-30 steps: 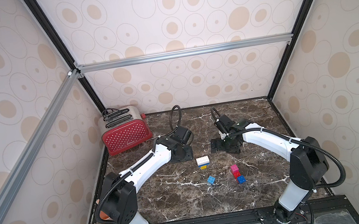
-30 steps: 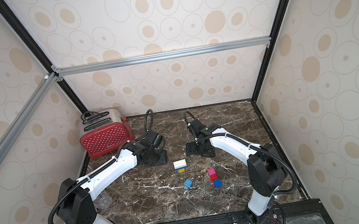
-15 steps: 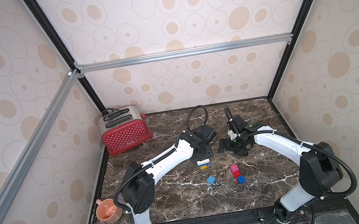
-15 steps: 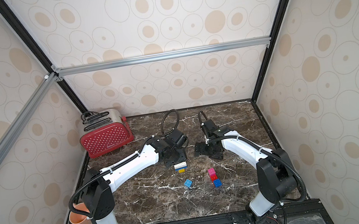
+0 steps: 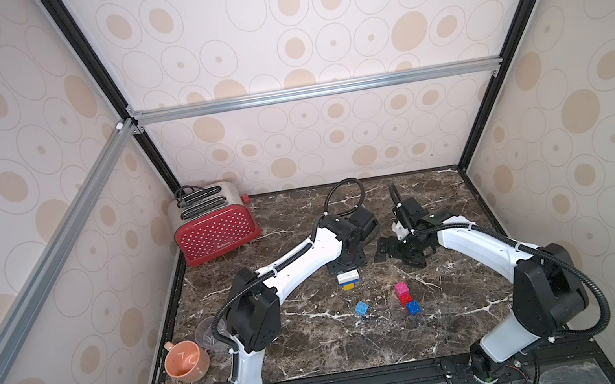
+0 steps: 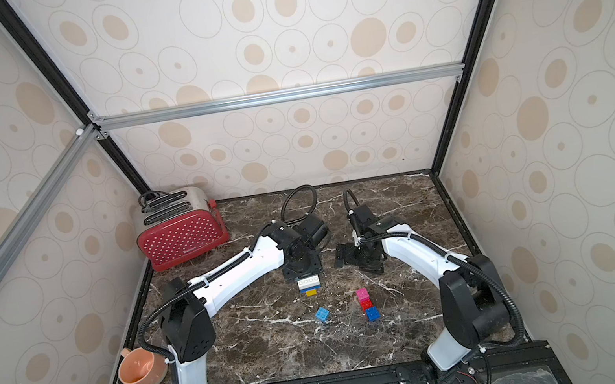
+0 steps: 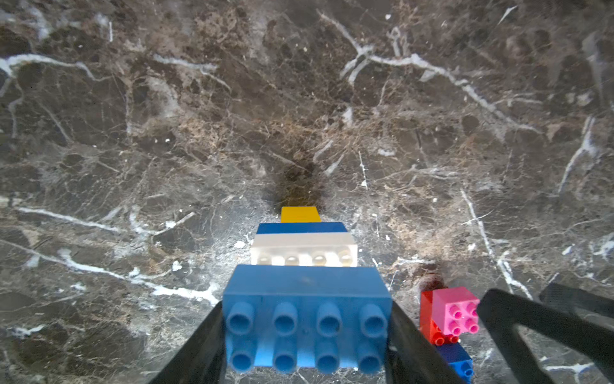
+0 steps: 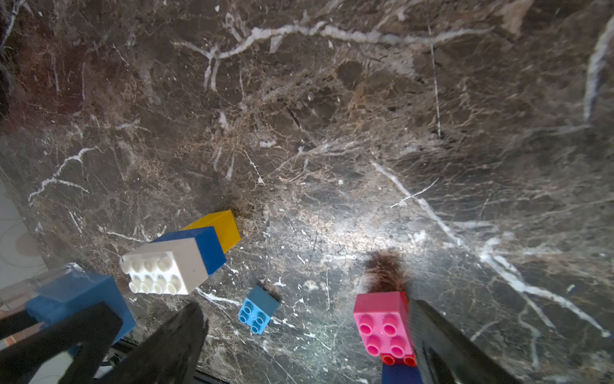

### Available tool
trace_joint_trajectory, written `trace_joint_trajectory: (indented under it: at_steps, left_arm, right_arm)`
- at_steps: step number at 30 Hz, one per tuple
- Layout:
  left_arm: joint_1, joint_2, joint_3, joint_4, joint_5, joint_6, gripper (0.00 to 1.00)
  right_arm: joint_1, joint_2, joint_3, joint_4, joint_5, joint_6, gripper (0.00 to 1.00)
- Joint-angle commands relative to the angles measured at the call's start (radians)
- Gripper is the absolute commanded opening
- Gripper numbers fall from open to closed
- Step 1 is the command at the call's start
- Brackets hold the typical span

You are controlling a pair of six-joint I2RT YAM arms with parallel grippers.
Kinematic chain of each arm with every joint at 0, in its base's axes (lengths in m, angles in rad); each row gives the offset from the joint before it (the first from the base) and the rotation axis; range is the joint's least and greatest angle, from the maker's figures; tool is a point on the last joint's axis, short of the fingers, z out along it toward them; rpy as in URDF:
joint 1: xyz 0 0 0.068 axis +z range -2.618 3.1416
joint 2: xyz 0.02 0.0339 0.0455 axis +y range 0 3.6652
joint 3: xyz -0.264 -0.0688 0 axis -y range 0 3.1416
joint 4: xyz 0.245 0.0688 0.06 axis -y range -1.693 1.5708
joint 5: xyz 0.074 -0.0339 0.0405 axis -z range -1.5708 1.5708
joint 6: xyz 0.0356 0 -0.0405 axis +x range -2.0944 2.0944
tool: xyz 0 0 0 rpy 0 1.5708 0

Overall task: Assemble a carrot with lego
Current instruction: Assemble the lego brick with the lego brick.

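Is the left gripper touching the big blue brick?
Touching. In the left wrist view the left gripper has its fingers pressed against both short ends of the big blue brick, with no gap on either side.

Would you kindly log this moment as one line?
left gripper: shut on blue 2x4 brick | right gripper: open, empty | white-topped stack: standing apart | light blue brick: loose

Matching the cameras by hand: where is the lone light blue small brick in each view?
Top view: light blue brick lies alone, nearer the camera than white brick and pink brick.
Top view: light blue brick, same spot.
Left wrist: not in it.
Right wrist: light blue brick, between the same two.
Shared landmark: white brick, in all four.
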Motion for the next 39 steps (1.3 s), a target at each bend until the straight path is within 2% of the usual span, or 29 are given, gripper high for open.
trace_joint_trajectory:
  at_steps: [1,18,39]
  left_arm:
    - [-0.008,0.021,0.049,-0.101,-0.027,-0.006,0.50]
    - [-0.007,0.089,0.096,-0.110,-0.012,0.019,0.49]
    - [-0.008,0.098,0.066,-0.081,0.027,0.006,0.49]
  right_arm:
    - [-0.009,-0.021,-0.020,-0.004,-0.004,-0.012,0.99]
    - [-0.032,-0.029,-0.044,-0.001,-0.006,-0.023,0.99]
    - [-0.041,-0.035,-0.056,0.001,-0.005,-0.025,0.99]
